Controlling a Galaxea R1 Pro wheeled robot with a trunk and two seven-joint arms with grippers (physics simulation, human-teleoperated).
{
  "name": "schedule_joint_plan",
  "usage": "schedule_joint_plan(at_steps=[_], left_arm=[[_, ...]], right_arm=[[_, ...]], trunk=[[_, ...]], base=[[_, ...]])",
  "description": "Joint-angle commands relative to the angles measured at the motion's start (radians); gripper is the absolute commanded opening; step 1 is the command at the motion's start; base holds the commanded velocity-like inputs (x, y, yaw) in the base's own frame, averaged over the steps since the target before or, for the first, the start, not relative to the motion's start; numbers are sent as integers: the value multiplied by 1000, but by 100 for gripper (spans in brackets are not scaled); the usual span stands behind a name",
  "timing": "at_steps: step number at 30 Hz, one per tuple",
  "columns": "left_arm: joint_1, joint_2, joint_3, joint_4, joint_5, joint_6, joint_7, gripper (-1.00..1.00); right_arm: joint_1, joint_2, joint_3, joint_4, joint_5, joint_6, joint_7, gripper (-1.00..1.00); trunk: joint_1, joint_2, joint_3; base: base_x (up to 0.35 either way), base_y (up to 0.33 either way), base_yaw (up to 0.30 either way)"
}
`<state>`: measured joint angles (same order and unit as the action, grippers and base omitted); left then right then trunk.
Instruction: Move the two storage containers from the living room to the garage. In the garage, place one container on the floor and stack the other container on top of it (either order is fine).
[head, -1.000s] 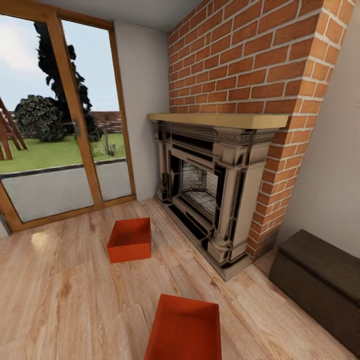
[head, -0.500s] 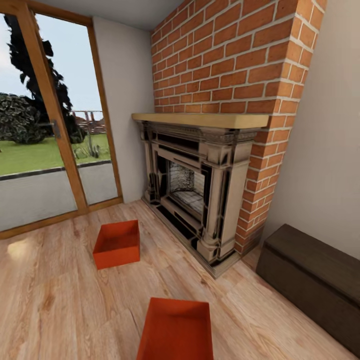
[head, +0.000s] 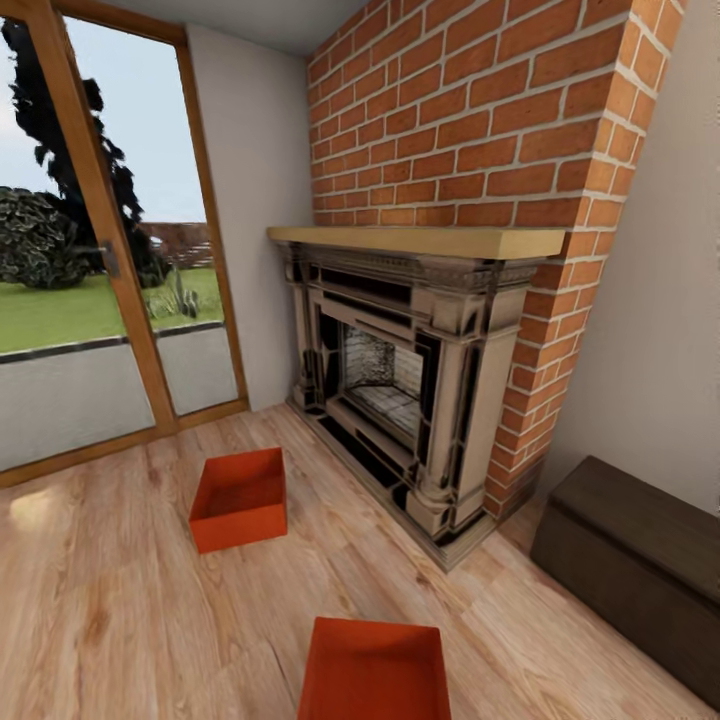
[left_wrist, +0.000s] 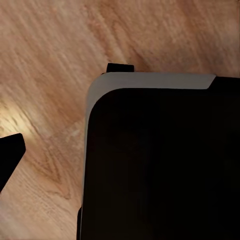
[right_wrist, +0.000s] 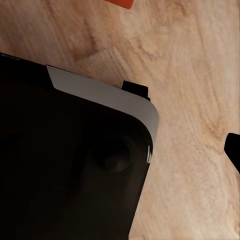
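Fireplace (head: 400, 380) and brick chimney (head: 500, 120) tower over two orange-red lidless boxes on plank floor (head: 100, 620), one (head: 240, 498) near the glass door (head: 100, 280), one (head: 375, 670) at the bottom edge, long axes running away from camera; grippers' state cannot be told.

far container (head: 239, 497): lying on the plank floor (head: 110, 610), left of and before the fireplace (head: 400, 375);
near container (head: 375, 668): lying before the fireplace, nearer the camera;
chest (head: 635, 558): sitting right of the fireplace;
glass doors (head: 95, 290): standing left of the fireplace
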<state>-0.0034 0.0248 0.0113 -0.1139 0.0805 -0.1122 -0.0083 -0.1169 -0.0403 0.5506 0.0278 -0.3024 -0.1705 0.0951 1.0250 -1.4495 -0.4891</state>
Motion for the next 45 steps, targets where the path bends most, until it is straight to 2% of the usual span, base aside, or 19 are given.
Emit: schedule_joint_plan(at_steps=[1, 15, 45], left_arm=[[-1, 0, 0, 0, 8, -3, -1, 100], [-1, 0, 0, 0, 8, -3, -1, 100], [0, 1, 1, 0, 9, -3, -1, 100]], right_arm=[[-1, 0, 6, 3, -11, -6, 6, 100], [-1, 0, 6, 3, -11, -6, 6, 100], [-1, 0, 8, 3, -8, -6, 6, 100]], trunk=[[0, -1, -1], [0, -1, -1], [0, -1, -1]], base=[[16, 15, -166], [2, 2, -198], [0, 0, -5]])
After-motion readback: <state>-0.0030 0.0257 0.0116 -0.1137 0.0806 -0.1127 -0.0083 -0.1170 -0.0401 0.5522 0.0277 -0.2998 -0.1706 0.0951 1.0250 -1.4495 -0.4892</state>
